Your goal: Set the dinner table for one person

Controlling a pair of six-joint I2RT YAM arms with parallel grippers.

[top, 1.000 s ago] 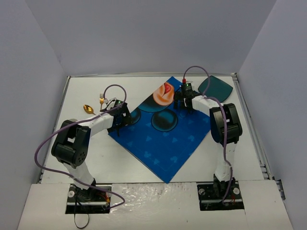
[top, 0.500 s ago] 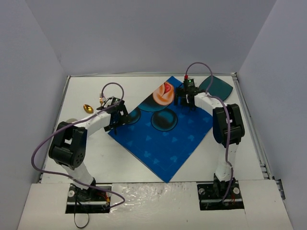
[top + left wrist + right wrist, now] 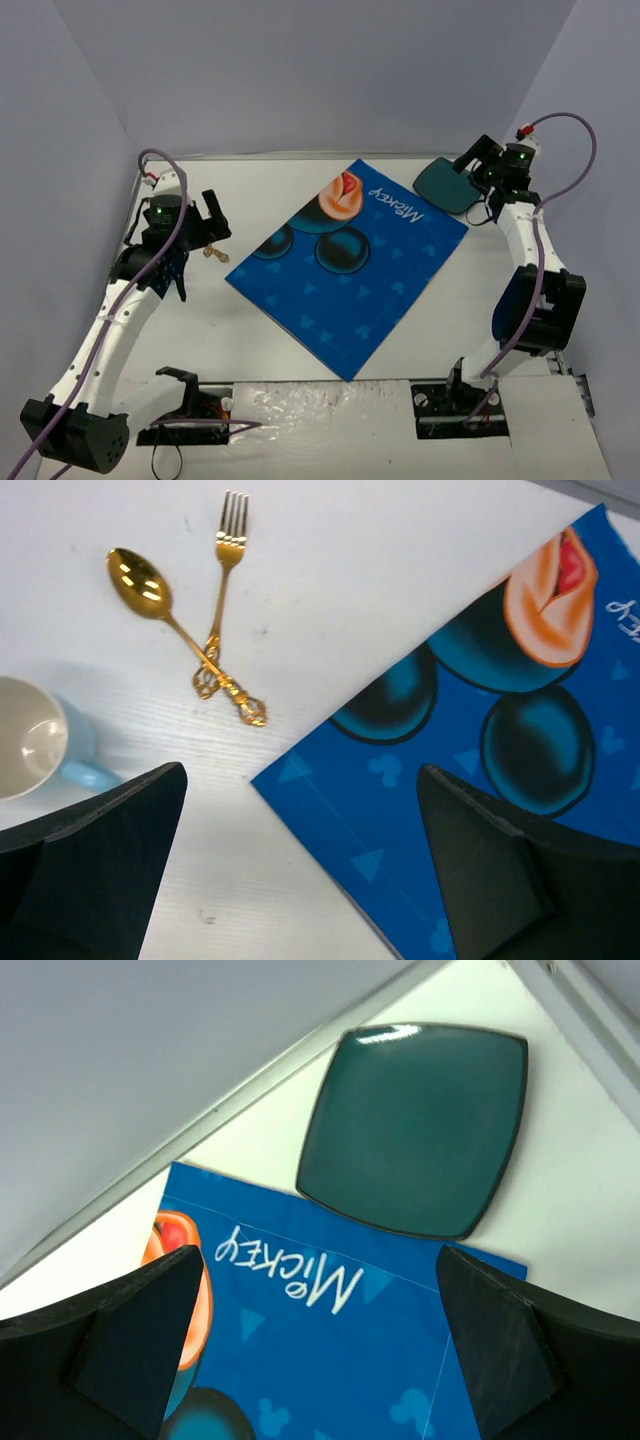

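The white dinner table (image 3: 290, 185) carries a blue cartoon-print mat (image 3: 350, 265) lying flat and skewed in the middle. A dark teal square plate (image 3: 415, 1125) sits at the far right corner, just touching the mat's edge. In the left wrist view a gold spoon (image 3: 180, 630) and a gold fork (image 3: 222, 590) lie crossed left of the mat, with a light blue mug (image 3: 40, 740) beside them. My left gripper (image 3: 300, 780) hangs open above the mat's left corner, holding nothing. My right gripper (image 3: 320, 1260) is open and empty, high over the plate.
A thin metal rim (image 3: 515, 250) runs round the table, and grey walls close in on three sides. In the top view my left arm (image 3: 130, 300) hides the mug and most of the cutlery (image 3: 212, 252).
Both grippers have lifted off the mat's corners and swung outward and up. The right gripper has opened wider. The mat now lies uncovered, its lettering showing.
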